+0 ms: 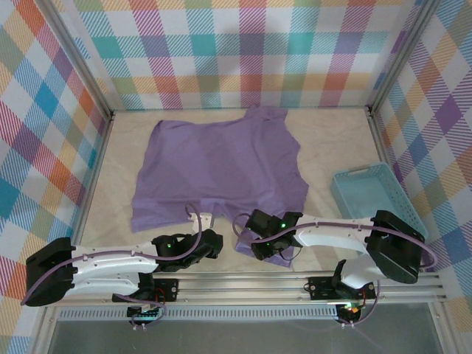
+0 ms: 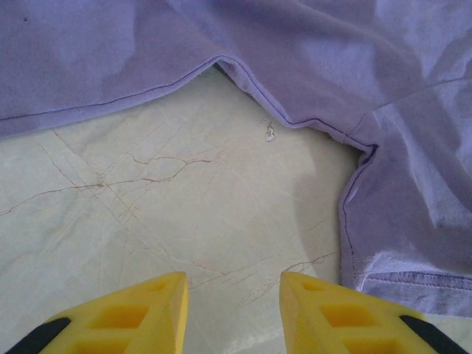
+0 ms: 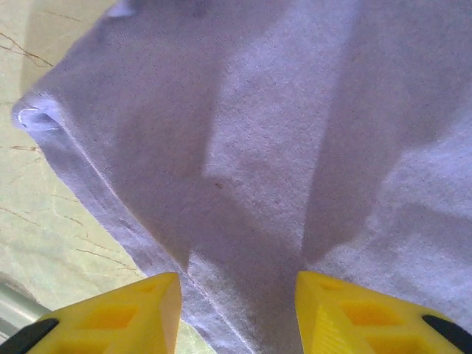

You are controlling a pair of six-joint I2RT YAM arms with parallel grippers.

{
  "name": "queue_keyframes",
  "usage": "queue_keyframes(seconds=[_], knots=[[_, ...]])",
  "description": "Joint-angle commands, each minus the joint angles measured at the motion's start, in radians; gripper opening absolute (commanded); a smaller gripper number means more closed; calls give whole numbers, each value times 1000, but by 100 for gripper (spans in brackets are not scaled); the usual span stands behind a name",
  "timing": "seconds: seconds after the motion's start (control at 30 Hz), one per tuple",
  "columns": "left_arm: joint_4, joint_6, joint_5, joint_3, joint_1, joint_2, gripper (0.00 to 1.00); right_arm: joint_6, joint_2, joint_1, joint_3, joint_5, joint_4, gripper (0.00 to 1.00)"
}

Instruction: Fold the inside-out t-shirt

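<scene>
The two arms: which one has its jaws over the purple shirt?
The right arm: its jaws hang over the t-shirt; the left arm hangs over bare table.

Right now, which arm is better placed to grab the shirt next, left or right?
Probably right: the right gripper hangs open over the shirt, while the left gripper is open over bare table beside the hem.

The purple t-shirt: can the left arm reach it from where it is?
Probably yes. The left gripper hovers open over bare table, and the t-shirt has its hem lying just ahead, with nothing in between.
</scene>
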Motion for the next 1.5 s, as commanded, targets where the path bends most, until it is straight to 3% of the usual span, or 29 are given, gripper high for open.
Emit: queue_keyframes(seconds=[0.0,0.13,0.3,0.47,0.7,1.0,1.07,1.27,1.47], knots=[[-4,-1,1,-15,15,-16,39,-29,0,10,17,-6,-4,47],[-3,0,3,-12,18,-14,41,-26,59,12,35,28,-25,43],[-9,4,7,-10,24,-13,42,-26,42,13,34,32,-22,25],[-5,7,10,-11,27,-10,44,-41,-3,9,43,0,-38,11],[3,12,9,-12,28,-5,47,-52,-7,-16,39,-70,-47,0],[13,6,11,-30,28,1,47,-66,-59,-80,26,-289,-46,0],[18,7,11,-29,30,5,47,-64,-38,-91,15,-305,-41,4],[14,18,10,-15,28,19,47,-36,58,-93,28,-186,-99,26],[-5,42,12,27,28,55,48,-9,-23,-94,44,-98,-151,37]])
